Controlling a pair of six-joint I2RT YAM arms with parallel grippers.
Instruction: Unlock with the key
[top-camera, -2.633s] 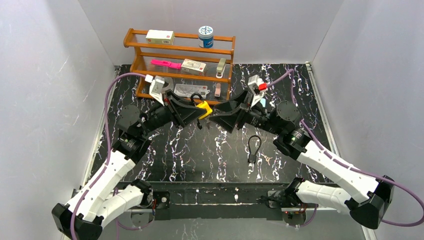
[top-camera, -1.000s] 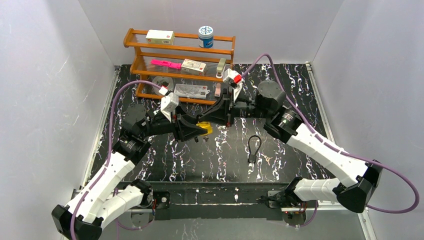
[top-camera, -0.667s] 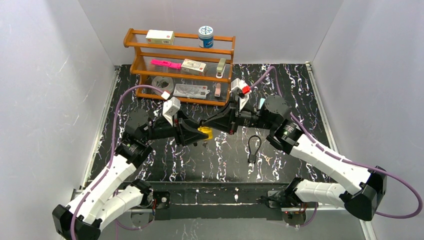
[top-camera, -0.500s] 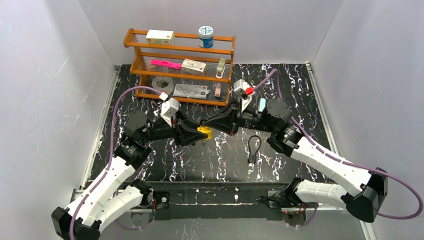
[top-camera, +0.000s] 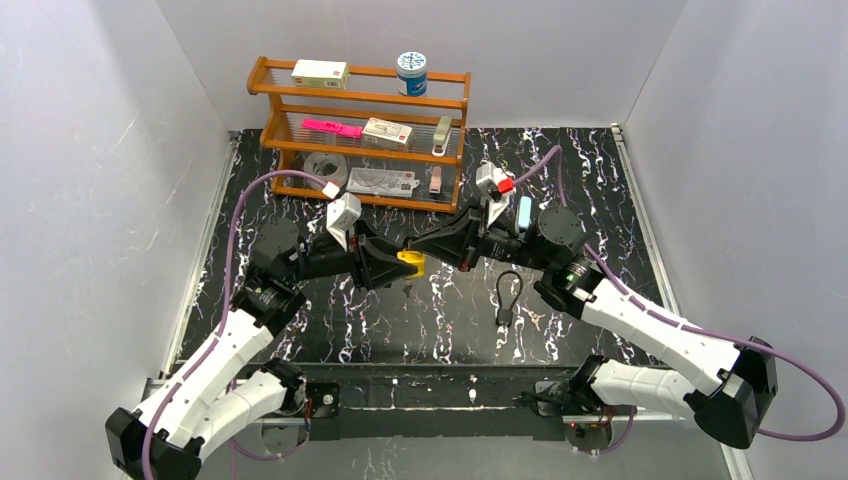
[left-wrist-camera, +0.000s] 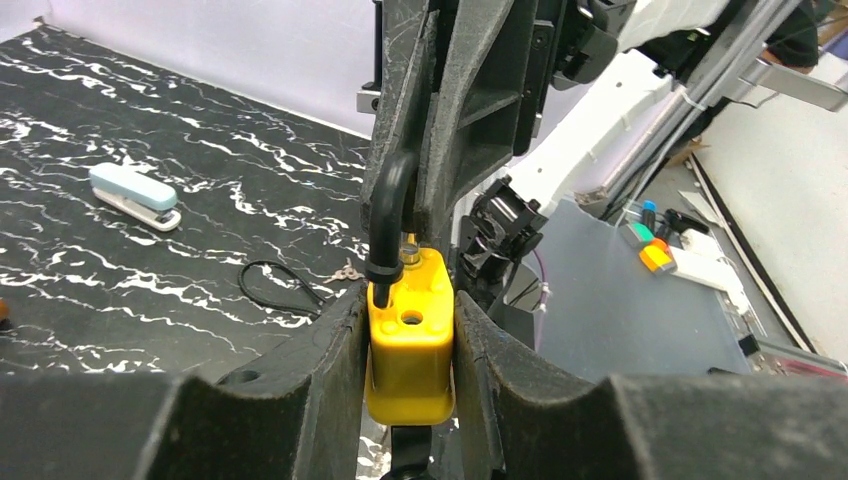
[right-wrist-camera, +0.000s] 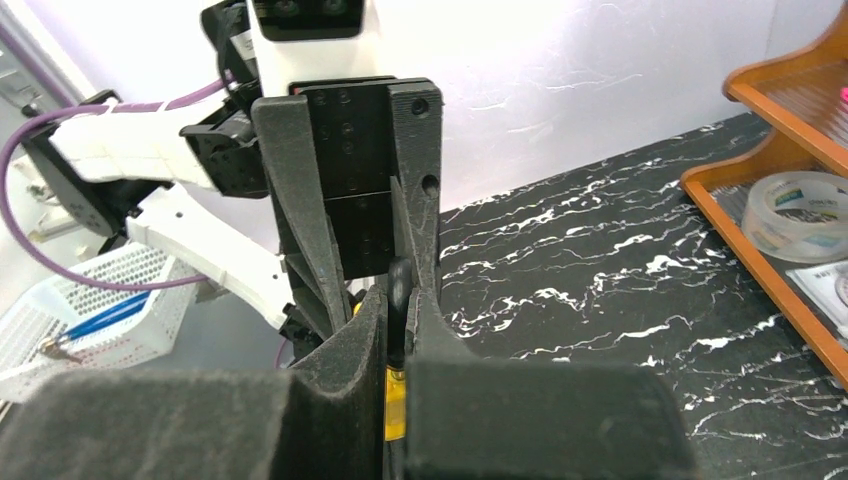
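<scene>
Both arms have drawn back from the shelf toward the middle of the table since 2.6 s ago. The right gripper then faced the lock across a gap and has now closed in on it.

Your padlock is off the table, held in the air between the 2 arms. The left gripper is clenched on its yellow body, 1 finger flat against each side, with the black shackle pointing toward the other arm. The right gripper is clamped on that shackle: from the right wrist you see the black bar squeezed between its 2 pads, with yellow showing just below.

That split looks like a setup for a pull, with the body anchored on 1 side and the shackle on the other. The free end of the shackle shows outside the body, beside its empty hole, so you can tell that it has sprung. A dark piece hangs under the body in the left wrist view, and you cannot tell whether it is the key.

On the table lie a black cable loop with a small metal piece beside it, possibly the key, and a pale blue stapler further back. All of these are well apart from the grippers.
</scene>
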